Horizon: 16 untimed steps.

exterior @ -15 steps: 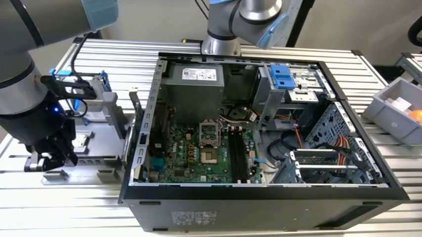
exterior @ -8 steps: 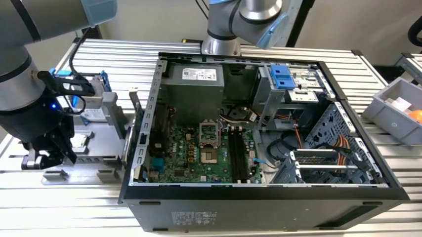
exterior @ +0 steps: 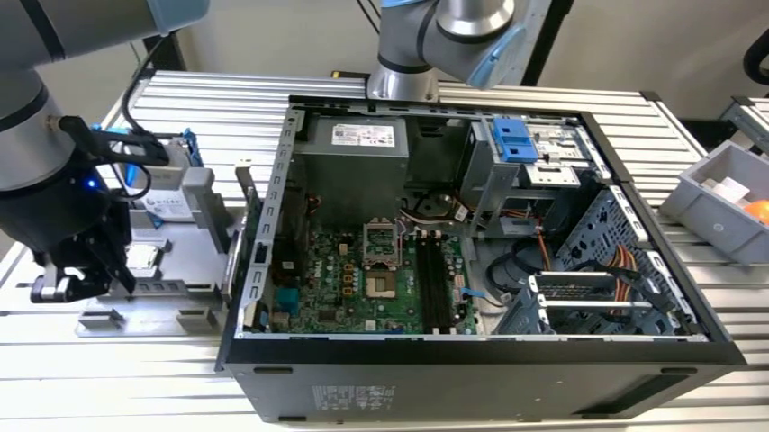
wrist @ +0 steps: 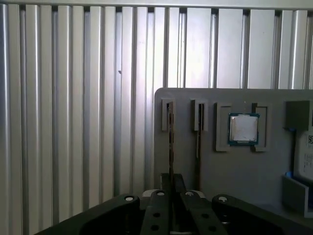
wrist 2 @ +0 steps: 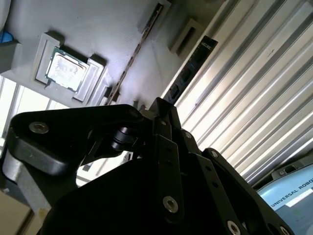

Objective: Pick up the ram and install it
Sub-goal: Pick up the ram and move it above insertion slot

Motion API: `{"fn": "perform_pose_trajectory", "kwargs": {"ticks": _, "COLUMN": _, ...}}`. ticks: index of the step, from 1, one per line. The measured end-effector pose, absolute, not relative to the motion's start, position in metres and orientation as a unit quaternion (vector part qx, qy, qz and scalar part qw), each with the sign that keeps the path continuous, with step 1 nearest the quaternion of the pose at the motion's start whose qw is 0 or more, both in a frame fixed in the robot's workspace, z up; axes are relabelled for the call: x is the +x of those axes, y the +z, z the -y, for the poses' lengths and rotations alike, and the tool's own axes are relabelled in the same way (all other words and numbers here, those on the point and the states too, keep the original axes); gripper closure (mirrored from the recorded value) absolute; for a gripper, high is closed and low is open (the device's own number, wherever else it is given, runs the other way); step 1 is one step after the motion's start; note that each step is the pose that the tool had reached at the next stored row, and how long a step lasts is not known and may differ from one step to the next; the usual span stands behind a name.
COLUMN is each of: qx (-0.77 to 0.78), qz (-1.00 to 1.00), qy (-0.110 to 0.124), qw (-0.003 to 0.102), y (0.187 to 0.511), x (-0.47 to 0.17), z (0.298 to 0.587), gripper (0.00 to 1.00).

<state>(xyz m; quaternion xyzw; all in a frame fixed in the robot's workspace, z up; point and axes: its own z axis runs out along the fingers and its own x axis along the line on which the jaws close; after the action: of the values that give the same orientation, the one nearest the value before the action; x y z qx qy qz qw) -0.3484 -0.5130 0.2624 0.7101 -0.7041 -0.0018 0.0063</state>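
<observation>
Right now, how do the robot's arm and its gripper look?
The arm has thick grey tubes, light blue joint caps and black cables near the wrist. The gripper is black, built of jointed links with silver screws.

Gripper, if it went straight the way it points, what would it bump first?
Probably the grey tray, straight ahead of the gripper; depth is unclear.

Narrow gap between ram (wrist: 170,142) and second stick (wrist: 199,139) — processor chip (wrist: 243,129) beyond, bare table (wrist: 73,122) opposite.
</observation>
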Motion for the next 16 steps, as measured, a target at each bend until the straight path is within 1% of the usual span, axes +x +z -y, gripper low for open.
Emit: {"fn": "perform_pose_trajectory", "kwargs": {"ticks": 16, "qx": 0.710, "qz": 0.704, "qy": -0.002, "qw": 0.006, "y": 0.280, "x": -0.348, "z": 0.513, "gripper": 1.00}}
